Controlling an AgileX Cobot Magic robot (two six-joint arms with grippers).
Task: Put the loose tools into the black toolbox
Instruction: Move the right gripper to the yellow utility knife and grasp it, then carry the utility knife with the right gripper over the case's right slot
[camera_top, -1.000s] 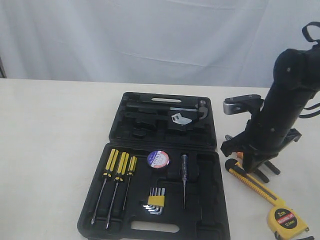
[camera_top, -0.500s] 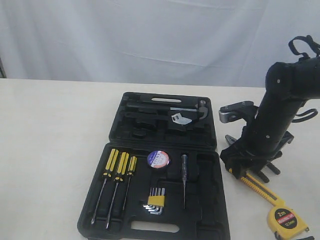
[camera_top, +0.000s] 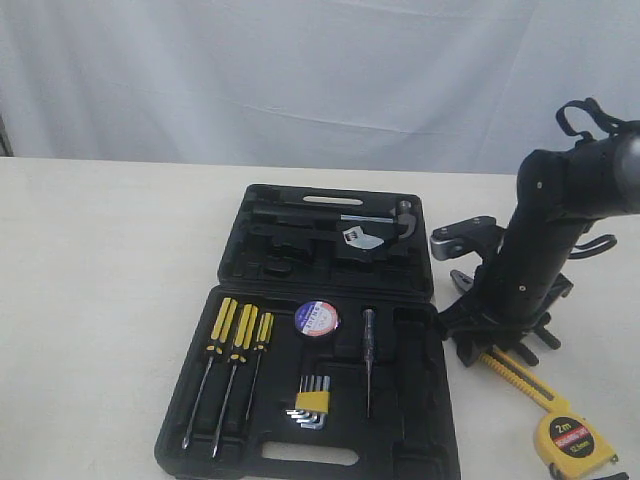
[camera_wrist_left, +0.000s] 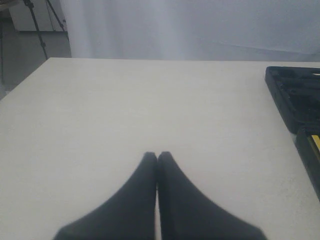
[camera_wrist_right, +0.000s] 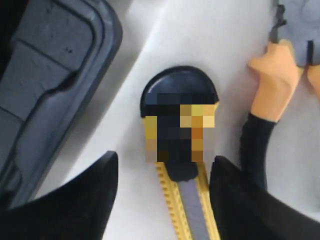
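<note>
The black toolbox (camera_top: 425, 400) lies open in the middle of the table. A black tape roll (camera_top: 317, 318) sits in its near half. Right of the case lies the yellow-black utility knife (camera_top: 520, 378), and the yellow tape measure (camera_top: 572, 440) is at the front right. My right gripper (camera_wrist_right: 166, 160) is open and low over the knife (camera_wrist_right: 192, 215), one finger on each side of its body. The orange-handled pliers (camera_wrist_right: 272, 75) lie just beyond; the arm partly hides them in the exterior view. My left gripper (camera_wrist_left: 157, 156) is shut and empty over bare table, left of the toolbox (camera_wrist_left: 292, 97).
The near half of the case holds three yellow-handled screwdrivers (camera_top: 235, 345), a hex key set (camera_top: 312, 402) and a slim tester (camera_top: 368, 350). A hammer (camera_top: 375, 222) rests in the far half. The toolbox wall (camera_wrist_right: 45, 80) is close beside my right gripper. A white curtain hangs behind.
My right arm has leaned lower and to the left, bringing its gripper down over the far end of the utility knife. The tools have not moved.
</note>
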